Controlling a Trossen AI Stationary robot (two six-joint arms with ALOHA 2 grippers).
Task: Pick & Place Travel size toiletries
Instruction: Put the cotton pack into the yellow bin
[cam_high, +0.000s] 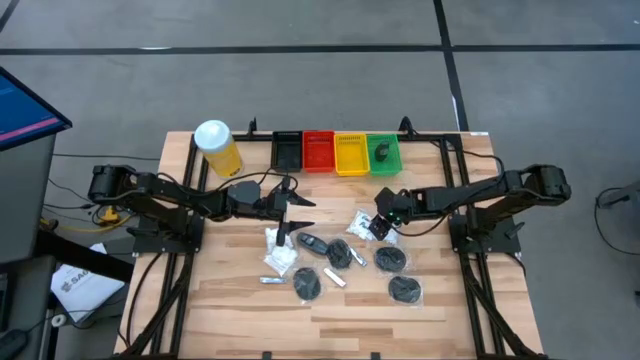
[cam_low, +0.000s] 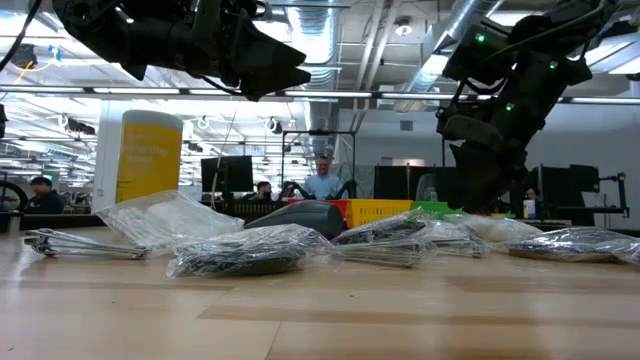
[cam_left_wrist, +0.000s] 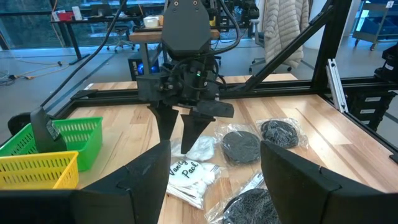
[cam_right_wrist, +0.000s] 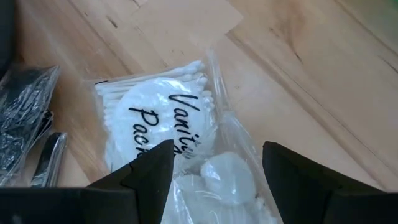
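While the left end effector (cam_high: 298, 203) waits spread at the desk's (cam_high: 450, 300) nine o'clock side, the right end effector (cam_high: 380, 226) hangs partly open directly over the white vanity sachet (cam_right_wrist: 168, 137), lying toward three o'clock of the pile.

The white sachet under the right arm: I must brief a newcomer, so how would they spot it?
From the green tray, look toward the table's near edge, just beneath the right tool. There lies the white sachet: a clear bag of cotton buds, printed with black script, unlike the black discs beside it.
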